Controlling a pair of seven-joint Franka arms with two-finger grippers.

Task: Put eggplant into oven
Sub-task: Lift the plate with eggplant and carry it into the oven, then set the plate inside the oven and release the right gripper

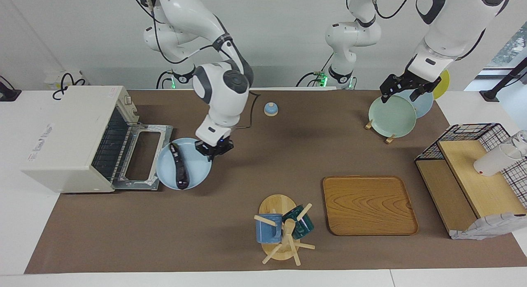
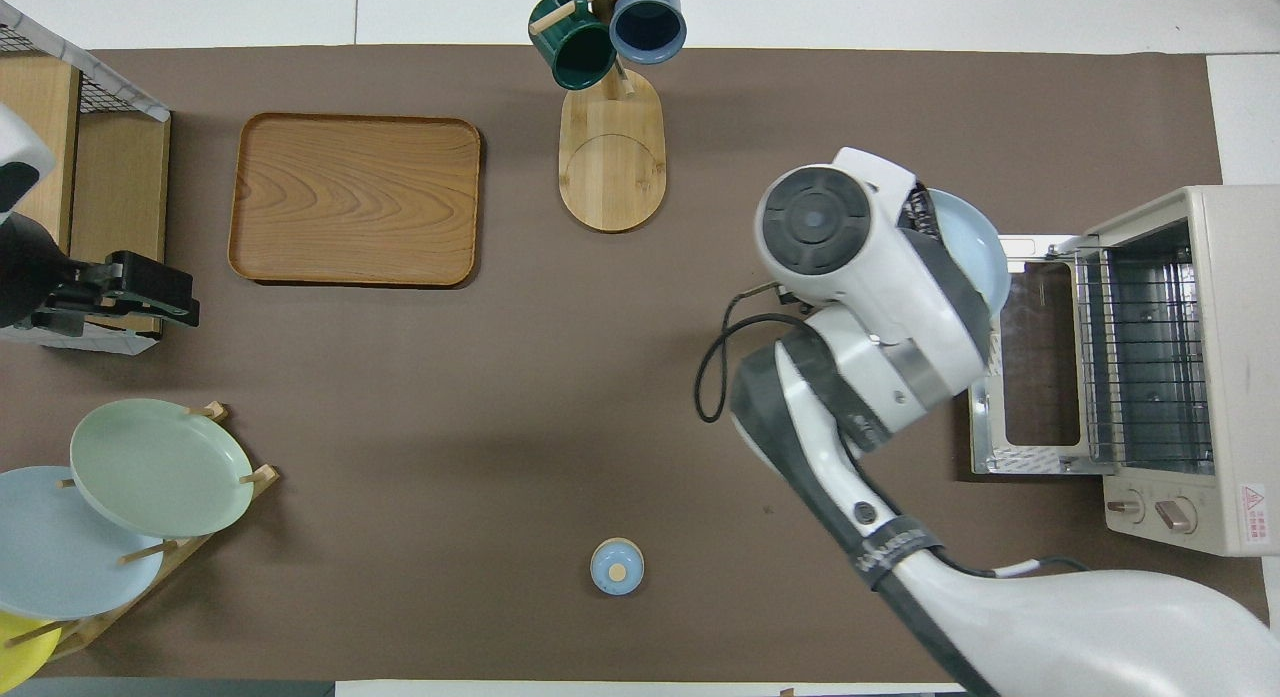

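Observation:
The dark purple eggplant [image 1: 180, 167] lies on a light blue plate [image 1: 197, 171] right in front of the oven's open door [image 1: 142, 155]. The cream oven [image 1: 66, 134] stands at the right arm's end of the table, its wire rack showing. My right gripper [image 1: 214, 150] holds the plate's rim, beside the eggplant and apart from it. In the overhead view the right arm hides the eggplant; only part of the plate [image 2: 975, 242] shows beside the oven [image 2: 1220, 357]. My left gripper [image 1: 405, 89] is open and empty, waiting over the plate rack.
A mug tree [image 1: 284, 229] with two mugs and a wooden tray [image 1: 368, 204] stand farther from the robots. A rack with a green plate [image 1: 391, 116], a wire-and-wood shelf [image 1: 469, 176] and a small blue knobbed lid [image 1: 270, 109] also stand on the brown mat.

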